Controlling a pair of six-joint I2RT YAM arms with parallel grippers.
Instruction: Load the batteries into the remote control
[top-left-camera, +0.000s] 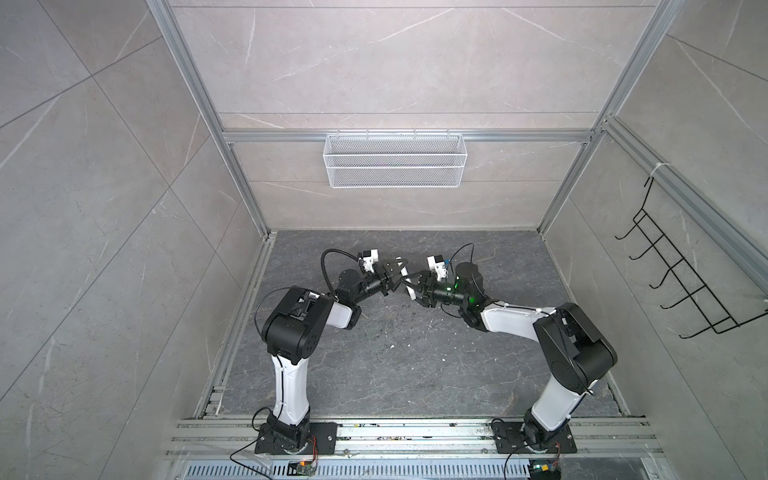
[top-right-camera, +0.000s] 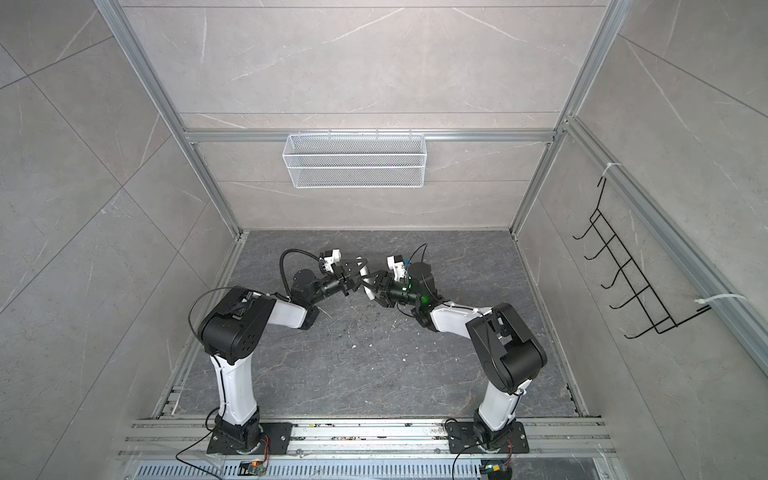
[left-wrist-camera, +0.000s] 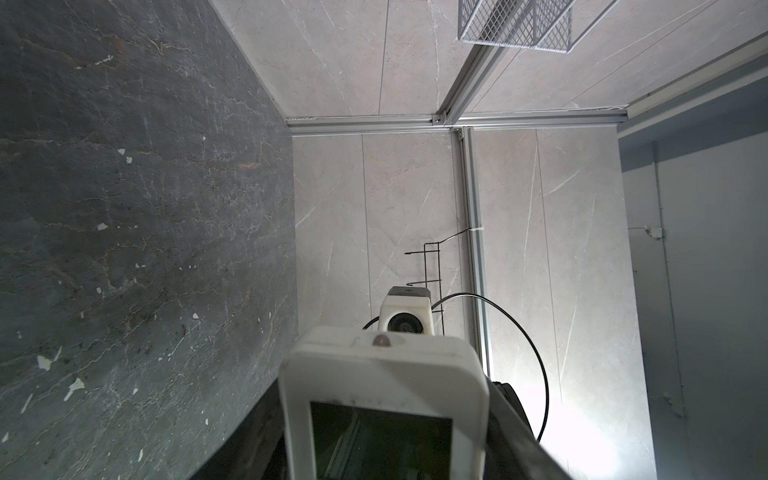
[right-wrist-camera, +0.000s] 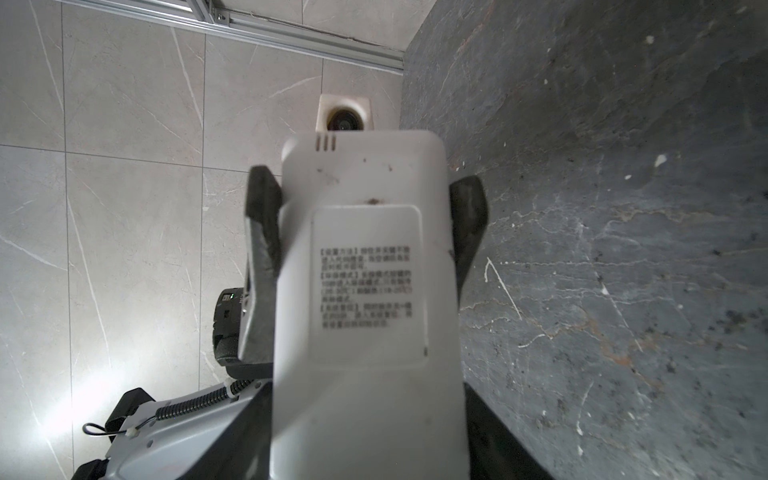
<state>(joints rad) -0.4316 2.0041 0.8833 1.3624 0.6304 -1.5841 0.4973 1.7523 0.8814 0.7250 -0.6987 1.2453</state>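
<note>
In both top views the 2 arms met above the far middle of the table. The remote control hung in the air between the left gripper and the right gripper, clear of the surface. No batteries showed anywhere, and only white specks lay scattered below.

In the left wrist view the remote's display faced the lens, with its bulb end toward the right wrist camera. Dark jaw edges sat against both long sides.

In the right wrist view the plain back and its label faced the lens. The left gripper's fingers pressed on the 2 long edges, so it was clamped on the remote. The right gripper's own jaws were blurred at the frame's foot, and whether they pinched the casing or stood off could not be told.

The likely hazard was a drop. Smooth plastic pinched only by its thin edges near 1 end could pivot or slide out if the right gripper's support went before the left's hold was firm. With both grippers at the remote and the batteries unseen, neither was free to fetch a cell. Whether the compartment was open could not be read.
</note>
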